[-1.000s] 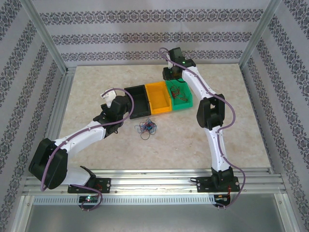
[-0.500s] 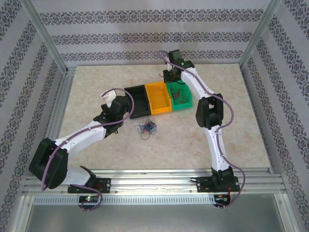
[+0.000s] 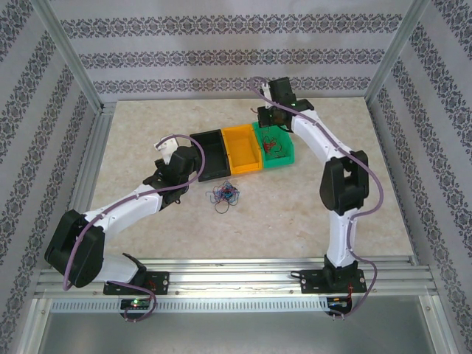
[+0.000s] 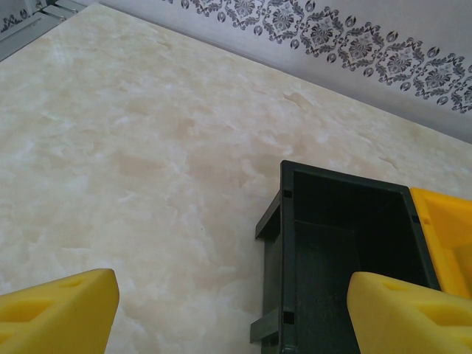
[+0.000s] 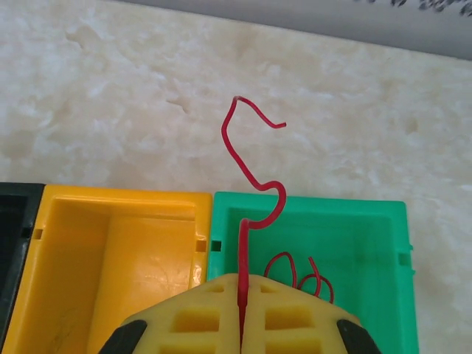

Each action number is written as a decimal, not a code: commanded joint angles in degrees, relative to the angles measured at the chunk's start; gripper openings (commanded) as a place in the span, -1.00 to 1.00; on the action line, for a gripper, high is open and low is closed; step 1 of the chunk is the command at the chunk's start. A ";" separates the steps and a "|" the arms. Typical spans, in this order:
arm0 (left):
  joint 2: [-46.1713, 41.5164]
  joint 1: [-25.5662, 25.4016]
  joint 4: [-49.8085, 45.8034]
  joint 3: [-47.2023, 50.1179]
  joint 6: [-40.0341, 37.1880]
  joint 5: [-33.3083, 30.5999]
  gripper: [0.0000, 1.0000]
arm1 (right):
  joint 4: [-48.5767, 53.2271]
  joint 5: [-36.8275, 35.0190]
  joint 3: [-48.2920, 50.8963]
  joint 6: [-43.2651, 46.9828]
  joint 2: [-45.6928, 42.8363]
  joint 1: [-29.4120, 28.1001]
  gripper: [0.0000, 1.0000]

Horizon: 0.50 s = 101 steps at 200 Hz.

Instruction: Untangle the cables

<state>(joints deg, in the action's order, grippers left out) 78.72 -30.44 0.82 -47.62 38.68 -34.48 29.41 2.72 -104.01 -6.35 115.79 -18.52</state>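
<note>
Left bin (image 3: 212,156), middle bin (image 3: 243,151), right bin (image 3: 281,163) in touching row mid-table (image 3: 147,125). Loose wires (image 3: 274,144) in right bin. Cable tangle (image 3: 223,195) on table, before left-middle junction.

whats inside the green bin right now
A few loose red wires lie in the green bin. The right gripper, shut on a curly red wire, is above the bin.

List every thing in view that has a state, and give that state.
left gripper: open, empty.
right gripper: shut on red wire.
red wire: clamped at one end, kinked.
green bin: holds loose red wires.
yellow bin: empty.
black bin: looks empty.
cable tangle: knotted, on table.
</note>
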 commanded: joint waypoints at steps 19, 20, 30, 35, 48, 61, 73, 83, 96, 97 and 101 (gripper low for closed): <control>0.22 -0.85 0.44 0.16 1.14 0.29 0.62 | -13.20 -2.18 16.84 -1.03 -9.38 -0.77 -1.00; 0.21 -0.85 0.47 0.16 1.14 0.29 0.62 | -13.40 -2.27 17.22 -1.12 -9.63 -0.79 -1.00; 0.29 -0.94 0.58 0.22 1.00 0.25 0.62 | -15.56 -2.85 20.99 -1.31 -12.01 -0.77 -1.00; 0.31 -0.94 0.68 0.20 0.91 0.24 0.62 | -16.61 -3.04 22.79 -1.26 -13.16 -0.73 -1.00; 0.57 -0.96 0.96 0.00 0.74 0.23 0.62 | -19.55 -3.22 27.36 -1.15 -16.30 -0.73 -1.00; 0.87 -0.96 1.26 -0.14 0.55 0.19 0.62 | -23.05 -3.18 31.83 -1.18 -19.49 -0.79 -1.00; 1.13 -1.03 1.37 -0.15 0.61 0.28 0.62 | -25.52 -2.86 34.99 -1.34 -21.87 -0.73 -1.00; 1.38 -1.03 1.40 -0.14 0.66 0.28 0.63 | -26.45 -2.86 36.74 -1.60 -23.30 -0.72 -1.00; 1.60 -1.03 1.42 -0.15 0.70 0.30 0.63 | -26.15 -2.91 37.93 -1.87 -24.47 -0.75 -1.00; 1.56 -1.03 1.44 -0.13 0.70 0.29 0.63 | -26.24 -2.91 38.05 -1.89 -24.56 -0.74 -1.00; 1.53 -1.03 1.46 -0.19 0.69 0.33 0.63 | -26.60 -2.88 38.66 -2.08 -24.91 -0.69 -1.00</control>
<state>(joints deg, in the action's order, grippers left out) 79.59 -30.79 0.86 -47.59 39.07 -34.46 8.29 0.69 -67.92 -7.29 94.37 -18.63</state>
